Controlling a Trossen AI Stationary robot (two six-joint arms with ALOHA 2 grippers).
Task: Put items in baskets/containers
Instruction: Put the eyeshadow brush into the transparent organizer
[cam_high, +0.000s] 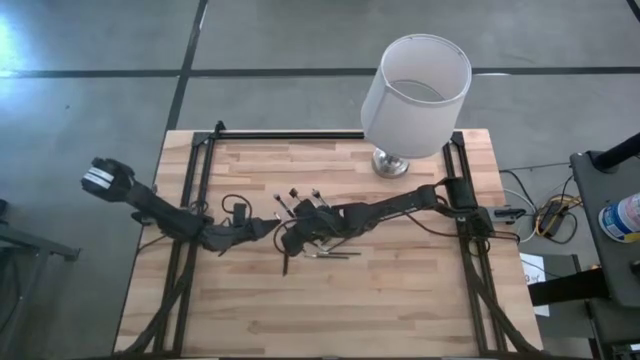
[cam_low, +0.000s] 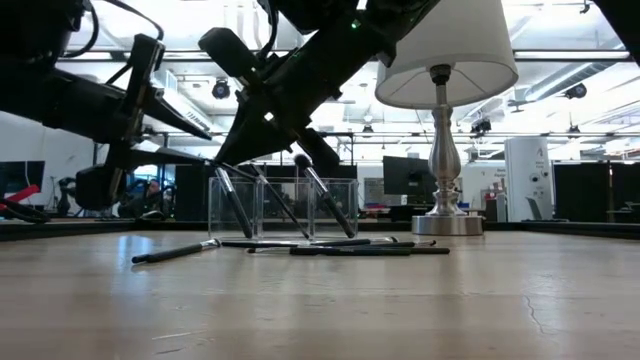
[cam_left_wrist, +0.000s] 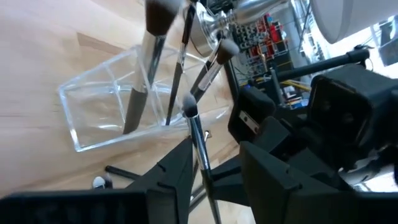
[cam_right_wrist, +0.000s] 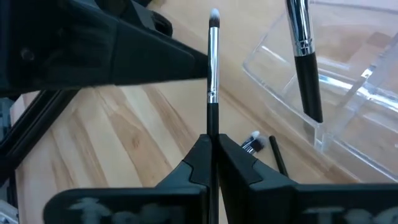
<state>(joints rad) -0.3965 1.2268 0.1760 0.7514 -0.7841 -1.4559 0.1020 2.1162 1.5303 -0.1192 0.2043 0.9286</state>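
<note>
The items are thin makeup brushes with silvery ferrules and dark handles. Three of them (cam_left_wrist: 149, 74) stand leaning in the clear plastic container (cam_left_wrist: 93, 118), which rests on the table's middle (cam_low: 280, 208). More brushes (cam_high: 335, 253) lie flat on the wood just in front of it (cam_low: 330, 245). My right gripper (cam_right_wrist: 212, 138) is shut on one small brush (cam_right_wrist: 213, 68) beside the container. My left gripper (cam_left_wrist: 214, 152) is open, its fingers on either side of that same brush's shaft (cam_left_wrist: 200, 140). My right gripper pinches the small brush's black handle (cam_right_wrist: 212, 124) between its two fingers. The brush runs on in line with the fingers, bristle tip (cam_right_wrist: 214, 15) pointing away from the gripper. It is lifted clear of the table. My left gripper has the shaft close beside one finger (cam_left_wrist: 177, 165); whether it touches I cannot tell.
A white drum-shaded lamp (cam_high: 415, 95) on a metal foot (cam_high: 390, 163) stands at the table's far edge, right of the middle. Black cable loops (cam_high: 235, 208) lie near the left arm. Bare wood stretches along the near half of the table (cam_high: 330, 310).
</note>
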